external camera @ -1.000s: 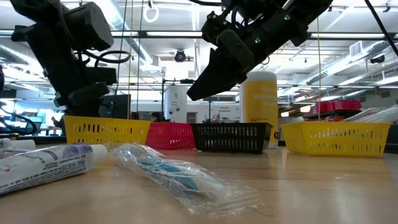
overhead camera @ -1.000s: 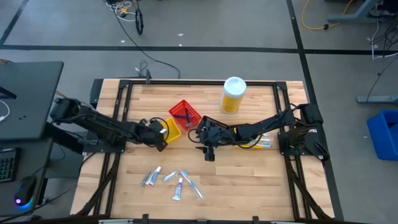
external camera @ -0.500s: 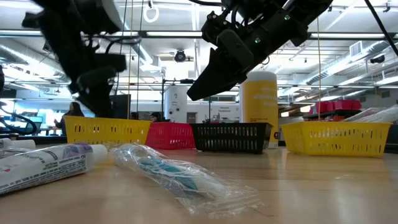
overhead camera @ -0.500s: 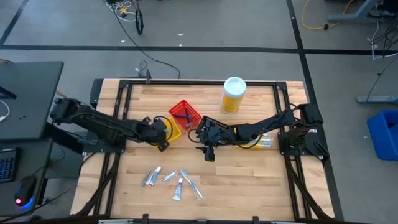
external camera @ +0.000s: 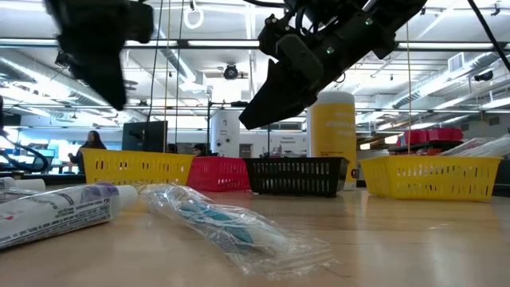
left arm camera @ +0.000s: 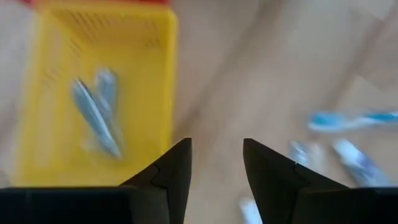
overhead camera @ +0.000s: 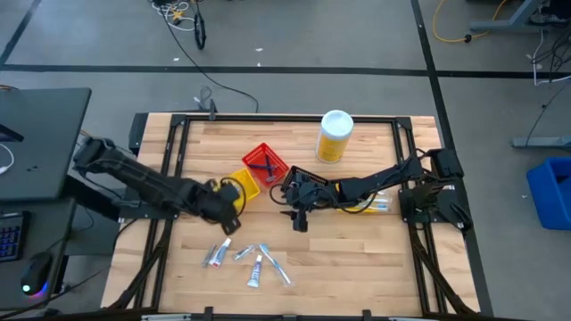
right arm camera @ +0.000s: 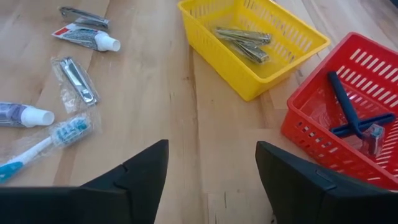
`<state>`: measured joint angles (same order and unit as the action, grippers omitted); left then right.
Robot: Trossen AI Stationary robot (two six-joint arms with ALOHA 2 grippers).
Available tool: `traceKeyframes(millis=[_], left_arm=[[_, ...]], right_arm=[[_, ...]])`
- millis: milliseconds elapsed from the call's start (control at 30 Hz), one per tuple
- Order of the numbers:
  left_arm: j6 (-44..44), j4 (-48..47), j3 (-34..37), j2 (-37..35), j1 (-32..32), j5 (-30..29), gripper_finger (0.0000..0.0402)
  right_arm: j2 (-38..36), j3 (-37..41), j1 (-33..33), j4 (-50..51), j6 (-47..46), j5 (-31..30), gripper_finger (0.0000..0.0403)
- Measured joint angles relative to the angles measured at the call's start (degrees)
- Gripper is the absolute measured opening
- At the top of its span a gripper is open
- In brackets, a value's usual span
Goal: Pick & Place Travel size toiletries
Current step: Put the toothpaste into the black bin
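Toiletries point(overhead camera: 245, 257) lie loose in a small cluster on the front of the desk point(overhead camera: 357, 250): two white tubes, two packaged nail clippers point(right arm camera: 78, 79) and a wrapped toothbrush point(right arm camera: 43, 144), each lying flat, their long axes fanned in different directions. The left hand point(overhead camera: 228, 214) hangs above bare wood between the small yellow bin point(overhead camera: 246, 185) and that cluster, its fingers point(left arm camera: 177, 174) spread with a clear gap and nothing between them. From this hand the nearest tube point(overhead camera: 216, 253) lies just toward the front edge of the desk, its long axis running on a slant from the front-left up toward the middle, so the fingers would need to straddle it across that slant, not along it. The left wrist view shows the yellow bin with clippers already inside on one side and the loose toothbrush and tubes on the other, which suits a hand on its way from drop-off to next pick, in my judgement. The right hand point(overhead camera: 300, 218) waits near the middle of the desk beside the red bin point(overhead camera: 265, 164) holding blue razors point(right arm camera: 354, 118), fingers wide apart and empty, farther from the cluster than the left.
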<state>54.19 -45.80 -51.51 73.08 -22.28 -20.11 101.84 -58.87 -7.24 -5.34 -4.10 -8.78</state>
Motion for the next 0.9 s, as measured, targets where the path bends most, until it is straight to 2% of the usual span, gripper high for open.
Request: traceKeyframes(millis=[233, 367, 567, 900], left_arm=[[22.5, -1.3, 1.8, 0.1, -12.0, 0.9, 0.0148], [31.0, 0.1, 3.4, 0.1, -17.7, 0.6, 0.0143], [29.4, 13.1, 8.2, 0.1, -21.0, -1.3, 0.0142], [31.0, 14.5, 12.2, 0.2, -21.1, -0.4, 0.0153]], right_arm=[[0.0, 0.0, -1.0, 0.0, 0.0, 0.0, 0.0259], [0.0, 0.0, -1.2, 0.0, 0.0, 0.0, 0.0252], [0.0, 0.0, -1.2, 0.0, -1.2, 0.4, 0.0243], [0.0, 0.0, -2.6, 0.0, -2.6, 0.6, 0.0258]])
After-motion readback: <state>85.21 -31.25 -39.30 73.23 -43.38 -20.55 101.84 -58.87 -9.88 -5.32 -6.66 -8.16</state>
